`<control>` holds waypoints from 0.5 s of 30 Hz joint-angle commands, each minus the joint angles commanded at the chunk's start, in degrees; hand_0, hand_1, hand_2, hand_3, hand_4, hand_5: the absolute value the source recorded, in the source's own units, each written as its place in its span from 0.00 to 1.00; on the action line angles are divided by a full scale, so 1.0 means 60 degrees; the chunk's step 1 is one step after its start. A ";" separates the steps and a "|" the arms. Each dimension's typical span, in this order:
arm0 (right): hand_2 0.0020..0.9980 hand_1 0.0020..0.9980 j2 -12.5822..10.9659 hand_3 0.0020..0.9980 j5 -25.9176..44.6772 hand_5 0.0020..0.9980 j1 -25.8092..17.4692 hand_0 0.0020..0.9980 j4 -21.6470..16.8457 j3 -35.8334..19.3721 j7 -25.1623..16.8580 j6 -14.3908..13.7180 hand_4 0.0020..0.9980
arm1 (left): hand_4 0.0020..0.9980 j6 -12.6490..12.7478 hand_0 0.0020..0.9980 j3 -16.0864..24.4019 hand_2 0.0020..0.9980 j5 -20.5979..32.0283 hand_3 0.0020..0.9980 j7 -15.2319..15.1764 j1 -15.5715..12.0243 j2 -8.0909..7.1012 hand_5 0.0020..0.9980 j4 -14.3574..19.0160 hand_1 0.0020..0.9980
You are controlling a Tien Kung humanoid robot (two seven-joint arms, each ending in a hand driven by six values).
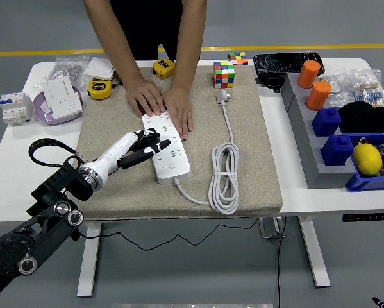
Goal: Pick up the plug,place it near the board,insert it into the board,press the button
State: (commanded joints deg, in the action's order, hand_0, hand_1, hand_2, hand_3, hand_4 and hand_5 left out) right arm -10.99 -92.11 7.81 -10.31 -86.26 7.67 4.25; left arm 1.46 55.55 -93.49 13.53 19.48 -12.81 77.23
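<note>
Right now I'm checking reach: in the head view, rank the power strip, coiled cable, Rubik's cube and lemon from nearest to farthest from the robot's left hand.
1. Power strip, under the left hand's fingertips.
2. Coiled cable, mat's middle right.
3. Rubik's cube, far mat edge.
4. Lemon, far right bin.

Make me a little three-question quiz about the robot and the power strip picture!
1. True or false: the left hand reaches over the power strip.
2. What holds the strip's far end down? A) the person's hands B) the cube C) a tape measure
3. Fill in: the plug lies on the mat just in front of the ____.

Key: 1 true; 2 A; 3 cube
</note>
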 joint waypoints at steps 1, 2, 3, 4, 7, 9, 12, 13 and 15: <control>0.79 0.85 -0.0001 0.81 0.0010 0.99 0.0004 1.00 0.0000 0.0009 -0.0002 0.0000 1.00 | 1.00 -0.0008 1.00 -0.0018 0.90 -0.0001 0.86 0.0010 0.0033 0.0000 1.00 -0.0009 0.97; 0.79 0.85 -0.0003 0.81 0.0011 0.99 0.0008 1.00 0.0000 0.0008 -0.0004 0.0000 1.00 | 1.00 -0.0026 1.00 -0.0055 0.90 0.0000 0.86 0.0034 0.0076 0.0004 1.00 -0.0033 0.97; 0.79 0.85 -0.0003 0.81 0.0011 0.99 0.0008 1.00 0.0000 0.0008 -0.0003 0.0001 1.00 | 1.00 -0.0034 1.00 -0.0097 0.90 0.0008 0.86 0.0048 0.0110 0.0012 1.00 -0.0070 0.97; 0.79 0.85 -0.0003 0.81 0.0013 0.99 0.0007 1.00 0.0000 0.0010 -0.0003 0.0001 1.00 | 1.00 -0.0037 1.00 -0.0131 0.90 0.0011 0.86 0.0056 0.0133 0.0018 1.00 -0.0103 0.97; 0.79 0.85 -0.0004 0.81 -0.0002 0.99 0.0008 1.00 0.0000 0.0010 0.0002 -0.0003 1.00 | 1.00 -0.0033 1.00 -0.0225 0.90 -0.0070 0.86 0.0070 0.0192 0.0049 1.00 -0.0165 0.97; 0.79 0.85 -0.0005 0.81 -0.0005 0.99 -0.0005 1.00 0.0000 0.0014 0.0002 -0.0005 1.00 | 1.00 -0.0011 1.00 -0.0250 0.90 -0.0124 0.86 0.0055 0.0221 0.0072 1.00 -0.0157 0.97; 0.79 0.85 0.0000 0.81 -0.0050 0.99 -0.0025 1.00 0.0000 -0.0012 0.0018 0.0001 1.00 | 1.00 0.0009 1.00 -0.0261 0.90 -0.0268 0.85 0.0063 0.0274 0.0103 1.00 -0.0152 0.97; 0.79 0.85 0.0001 0.81 -0.0052 0.99 -0.0031 1.00 0.0000 -0.0011 0.0015 0.0001 1.00 | 1.00 0.0013 1.00 -0.0257 0.90 -0.0303 0.85 0.0073 0.0285 0.0109 1.00 -0.0149 0.97; 0.79 0.85 0.0004 0.81 -0.0045 0.99 -0.0039 1.00 0.0000 -0.0001 0.0013 0.0001 1.00 | 1.00 0.0062 1.00 -0.0227 0.90 -0.0451 0.85 0.0090 0.0291 0.0106 1.00 -0.0124 0.97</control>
State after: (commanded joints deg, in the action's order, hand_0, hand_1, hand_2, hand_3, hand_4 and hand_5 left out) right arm -10.97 -92.38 7.58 -10.31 -86.26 7.74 4.26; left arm 1.83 54.18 -96.19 14.07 21.22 -12.18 76.48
